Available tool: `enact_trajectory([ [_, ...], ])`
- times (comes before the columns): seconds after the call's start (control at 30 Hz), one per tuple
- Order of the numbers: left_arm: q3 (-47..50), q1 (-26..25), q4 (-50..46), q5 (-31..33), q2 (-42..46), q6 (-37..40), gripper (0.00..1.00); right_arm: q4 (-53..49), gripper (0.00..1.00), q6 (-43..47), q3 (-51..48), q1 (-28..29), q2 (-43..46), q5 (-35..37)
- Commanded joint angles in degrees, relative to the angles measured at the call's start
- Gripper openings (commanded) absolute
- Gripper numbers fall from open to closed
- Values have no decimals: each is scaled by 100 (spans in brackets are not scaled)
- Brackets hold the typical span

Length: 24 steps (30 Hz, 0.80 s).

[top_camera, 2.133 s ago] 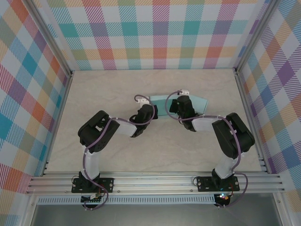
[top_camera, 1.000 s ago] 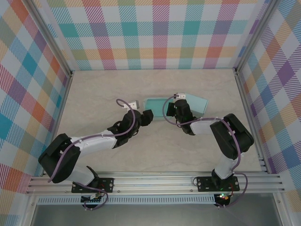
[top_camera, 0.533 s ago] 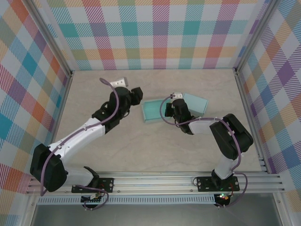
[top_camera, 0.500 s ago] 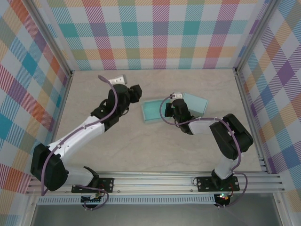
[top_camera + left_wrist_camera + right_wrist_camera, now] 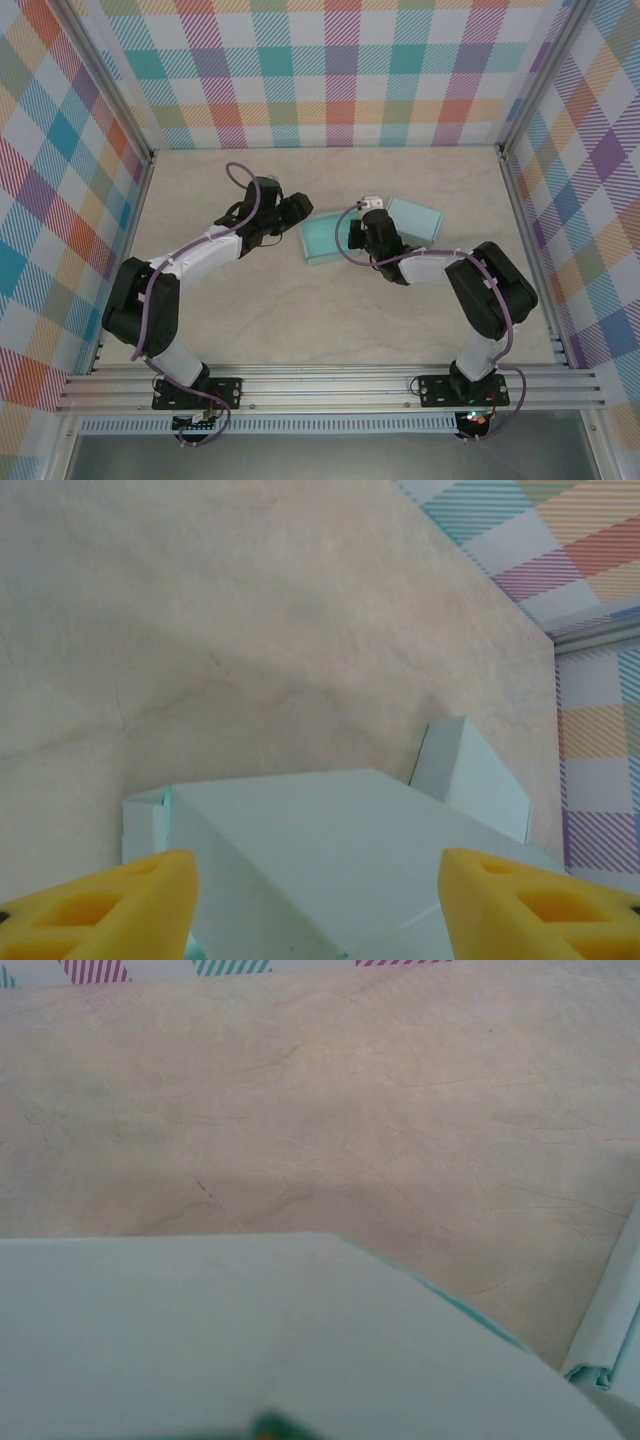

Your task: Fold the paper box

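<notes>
box [image 5: 325, 242] first: pale teal paper, lying out past the middle of the table [image 5: 250, 310], a bit towards the far wall, and it reads as two parts from above, a larger panel on the left and a smaller one angled off to the right. right gripper [image 5: 370, 228] is sitting right on it, where those two parts meet, its arm reaching in from the near right. fingers there are together; from its wrist camera a broad teal panel comes right up to the lens with bare table beyond, and whether any paper is actually pinched between them, can't tell. over to the left gripper [image 5: 297, 210], just beside the box's left edge, pointing at it from the left. its yellow fingers [image 5: 110, 900] stand well apart, one at each lower corner of the wrist view, and the box's near corner sits in the space ahead between them, top face sloping away, a small flap standing up on the far side. no clear contact between those fingers and the paper. around it all, pale marbled tabletop and plaid walls [image 5: 340, 70] on three sides.
</notes>
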<state>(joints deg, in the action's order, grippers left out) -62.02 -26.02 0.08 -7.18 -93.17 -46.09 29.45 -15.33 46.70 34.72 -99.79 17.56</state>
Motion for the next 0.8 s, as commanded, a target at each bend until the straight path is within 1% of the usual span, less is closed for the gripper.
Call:
enact_trajectory([
  [0.0, 97, 71, 545, -585, -136, -662, 65, -546, 0, 83, 34, 86, -106, -34],
  [0.17, 249, 71, 873, -779, -280, -910, 65, -544, 0, 100, 51, 101, -117, -25],
  [0.53, 545, 71, 948, -972, -352, -981, 64, -522, 0, 83, 86, 123, -173, -16],
  [0.77, 563, 62, 1147, -1083, -463, -1087, 64, -542, 0, 92, 129, 162, -197, -25],
])
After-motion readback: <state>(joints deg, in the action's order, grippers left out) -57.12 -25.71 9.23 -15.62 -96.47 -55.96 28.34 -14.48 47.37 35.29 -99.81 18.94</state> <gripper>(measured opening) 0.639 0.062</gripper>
